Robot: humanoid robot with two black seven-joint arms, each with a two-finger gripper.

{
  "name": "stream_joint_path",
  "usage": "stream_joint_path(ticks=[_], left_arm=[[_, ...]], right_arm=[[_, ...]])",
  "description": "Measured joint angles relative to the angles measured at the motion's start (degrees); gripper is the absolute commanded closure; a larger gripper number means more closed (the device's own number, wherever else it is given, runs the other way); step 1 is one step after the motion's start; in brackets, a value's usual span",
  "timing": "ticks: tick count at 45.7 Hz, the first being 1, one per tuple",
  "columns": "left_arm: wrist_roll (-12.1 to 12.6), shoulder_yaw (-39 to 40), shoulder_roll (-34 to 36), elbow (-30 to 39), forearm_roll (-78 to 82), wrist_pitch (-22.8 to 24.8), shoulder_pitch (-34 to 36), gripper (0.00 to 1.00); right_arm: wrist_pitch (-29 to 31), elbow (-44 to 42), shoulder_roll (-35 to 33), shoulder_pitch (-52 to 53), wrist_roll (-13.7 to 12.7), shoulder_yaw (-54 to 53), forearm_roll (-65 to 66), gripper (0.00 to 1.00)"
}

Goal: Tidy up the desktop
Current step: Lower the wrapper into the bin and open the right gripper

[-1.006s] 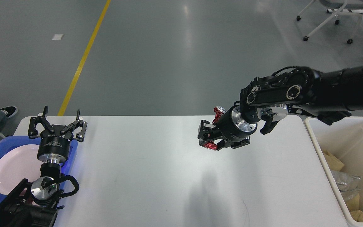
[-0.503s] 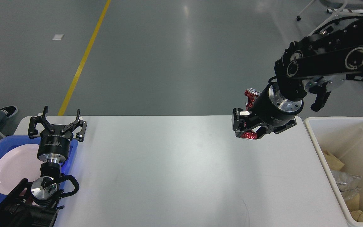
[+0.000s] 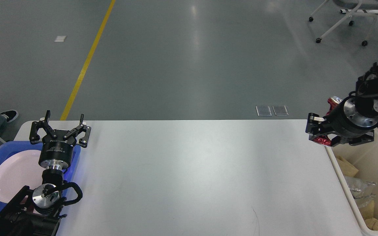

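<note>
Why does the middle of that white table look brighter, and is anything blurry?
Head view: overhead light glares softly off the desktop and streaks the grey floor; the right gripper with its red crushed can looks slightly soft, the left gripper sharp.

I have only the head view: it looks forward and down from above the near edge of the table (image 3: 189,170), taking in its full width and the floor (image 3: 189,59) beyond.

Left tool (image 3: 59,127) spread wide; right tool (image 3: 320,132) clamped, raised.
</note>
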State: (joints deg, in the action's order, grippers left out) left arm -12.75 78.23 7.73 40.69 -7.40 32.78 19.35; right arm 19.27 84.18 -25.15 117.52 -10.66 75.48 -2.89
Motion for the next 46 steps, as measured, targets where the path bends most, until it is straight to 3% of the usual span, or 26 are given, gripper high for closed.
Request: stream_joint_path(ticks=[11,27,36,46], left_arm=[[0.0,0.0,0.0,0.0,0.0,0.0,0.0,0.04],[0.0,0.1,0.0,0.0,-0.1,0.0,0.0,0.04],[0.0,0.1,0.0,0.0,-0.1,0.0,0.0,0.04],[0.0,0.1,0.0,0.0,0.0,0.0,0.0,0.04]], right_arm=[[-2.3,-15.9,-10.0,-18.6,0.2,-2.3,7.8,1.00],[-14.9,-43.7,-12.0,-53.6,0.3,-20.3,8.1,1.00],[-22.6,-59.6,-5.9,-70.9,0.3,-30.0,8.3,1.00],[-25.9,-77.5,5.4,-84.2,0.4,-31.9,7.3,1.00]])
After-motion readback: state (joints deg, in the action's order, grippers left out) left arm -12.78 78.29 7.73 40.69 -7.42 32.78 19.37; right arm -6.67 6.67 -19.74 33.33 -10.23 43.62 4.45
